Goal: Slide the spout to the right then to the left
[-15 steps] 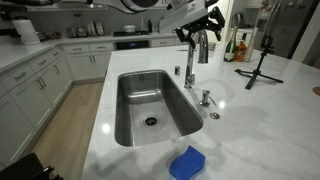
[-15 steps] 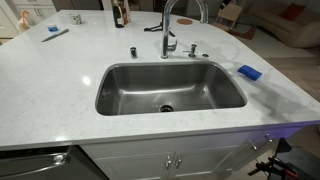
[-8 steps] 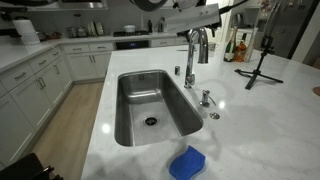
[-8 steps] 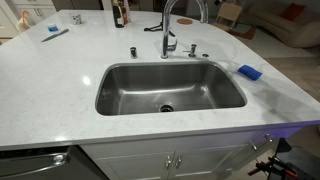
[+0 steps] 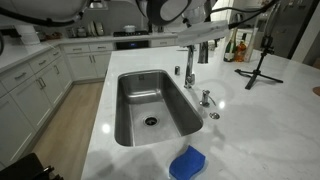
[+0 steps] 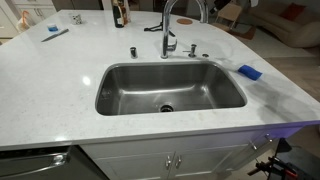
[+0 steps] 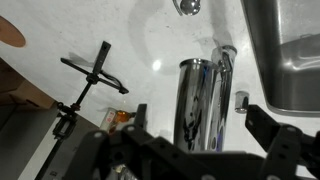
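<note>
A white stone counter wraps around a steel sink in a bright kitchen with pale cupboards. The claw hangs over the tap at the sink's long rim, its two dark fingers spread wide. The spout, tall and shiny, stands right between them. A gap shows on either side of it, so the claw pinches nothing. Small chrome fittings sit low on the counter beneath the claw, just beside the spout's foot. In the wrist view the sink basin lies off to one side of the claw, and a black tripod stands on the counter off to the opposite side. A blue sponge lies well apart from the claw, on the counter just past one end of the sink.
</note>
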Controlling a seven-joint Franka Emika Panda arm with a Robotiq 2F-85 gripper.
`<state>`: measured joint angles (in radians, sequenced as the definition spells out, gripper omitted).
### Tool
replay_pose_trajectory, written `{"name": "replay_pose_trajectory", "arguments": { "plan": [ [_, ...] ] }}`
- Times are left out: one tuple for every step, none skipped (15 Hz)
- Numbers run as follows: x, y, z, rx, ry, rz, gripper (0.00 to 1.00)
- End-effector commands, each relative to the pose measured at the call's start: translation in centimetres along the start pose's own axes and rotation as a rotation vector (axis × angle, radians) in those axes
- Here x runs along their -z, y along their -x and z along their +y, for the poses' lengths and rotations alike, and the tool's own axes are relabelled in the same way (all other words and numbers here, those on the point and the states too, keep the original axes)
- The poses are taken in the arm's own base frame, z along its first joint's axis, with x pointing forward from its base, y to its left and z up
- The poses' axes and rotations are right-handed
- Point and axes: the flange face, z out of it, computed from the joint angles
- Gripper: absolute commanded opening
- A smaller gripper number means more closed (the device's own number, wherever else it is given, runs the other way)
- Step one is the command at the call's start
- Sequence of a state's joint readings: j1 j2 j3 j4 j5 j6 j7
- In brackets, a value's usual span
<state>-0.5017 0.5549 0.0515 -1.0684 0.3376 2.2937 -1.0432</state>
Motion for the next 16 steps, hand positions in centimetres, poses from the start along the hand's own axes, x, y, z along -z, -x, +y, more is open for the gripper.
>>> {"name": "replay_pose_trajectory", "arguments": {
  "plan": [
    [-1.5, -0.5, 1.0, 0.068, 0.068, 0.049, 1.0],
    [-2.1, -0.6, 1.2, 0.078, 0.093, 0.062, 1.0],
    [-2.7, -0.6, 1.4, 0.084, 0.111, 0.074, 1.0],
    [-3.1, -0.8, 1.4, 0.09, 0.13, 0.089, 1.0],
    [-3.6, -0.9, 1.4, 0.083, 0.146, 0.103, 1.0],
    [-3.5, -1.0, 1.2, 0.085, 0.108, 0.103, 1.0],
    [-3.7, -0.2, 0.8, 0.055, 0.099, 0.072, 1.0],
    [-4.0, -0.4, 0.7, 0.056, 0.096, 0.078, 1.0],
    [-4.1, -0.5, 0.7, 0.056, 0.095, 0.081, 1.0],
    [-4.1, -0.5, 0.7, 0.057, 0.096, 0.082, 1.0],
    [-4.1, -0.5, 0.7, 0.057, 0.096, 0.082, 1.0],
    [-4.0, -0.5, 0.7, 0.057, 0.097, 0.083, 1.0],
    [-3.9, -0.5, 0.8, 0.033, 0.116, 0.095, 1.0],
    [-4.0, -0.8, 0.6, -0.002, 0.133, 0.097, 1.0],
    [-4.3, -1.2, 0.3, -0.039, 0.155, 0.094, 1.0],
    [-4.6, -1.7, 0.0, -0.068, 0.172, 0.087, 1.0]
  ]
}}
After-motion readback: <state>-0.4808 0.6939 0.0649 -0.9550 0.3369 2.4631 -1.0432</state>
